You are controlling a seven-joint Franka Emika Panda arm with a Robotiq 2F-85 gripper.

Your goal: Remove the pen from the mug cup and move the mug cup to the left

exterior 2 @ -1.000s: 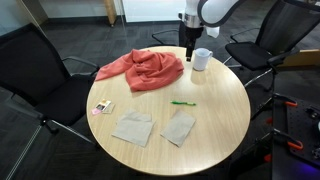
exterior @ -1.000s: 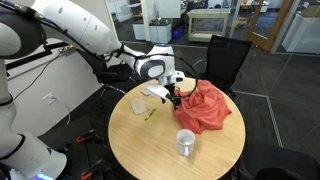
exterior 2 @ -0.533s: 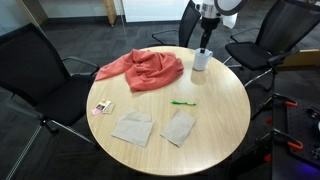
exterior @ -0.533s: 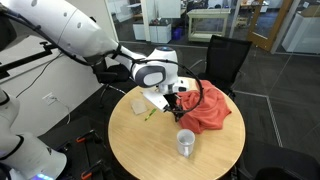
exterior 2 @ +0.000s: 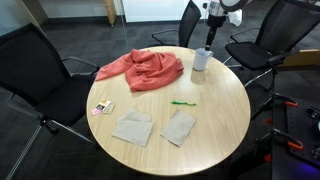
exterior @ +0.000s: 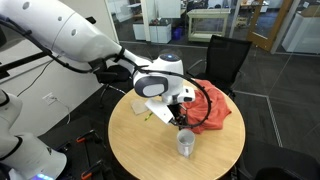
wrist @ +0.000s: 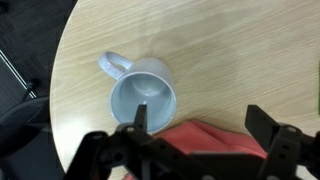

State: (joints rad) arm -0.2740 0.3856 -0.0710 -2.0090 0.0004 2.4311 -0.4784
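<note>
At the far left in an exterior view, a black chair (exterior 2: pixel 35 62) is seen beside the round wooden surface (exterior 2: pixel 220 118). Toward the surface's left edge a small card (exterior 2: pixel 101 107) is laid, and a crumpled red cloth (exterior 2: pixel 145 68) is spread behind it. Nearer the front edge, one beige napkin (exterior 2: pixel 132 128) and a second beige napkin (exterior 2: pixel 179 126) are laid flat side by side. Just beyond the second napkin, the pen (exterior 2: pixel 181 102) is found lying flat on the bare wood, well apart from the mug cup (exterior 2: pixel 201 60). The mug cup is stood upright near the far right rim, just beside the cloth's right end. The jaws are positioned above it, pointing downward. In the wrist view they are shown spread wide, with nothing gripped between them. One fingertip (wrist: pixel 140 118) is seen over the cup's open mouth, while the other is placed well to the right of the cup. Whether that fingertip is inside the cup cannot be told. The cup's handle (wrist: pixel 113 66) is turned toward the upper left of that view.
</note>
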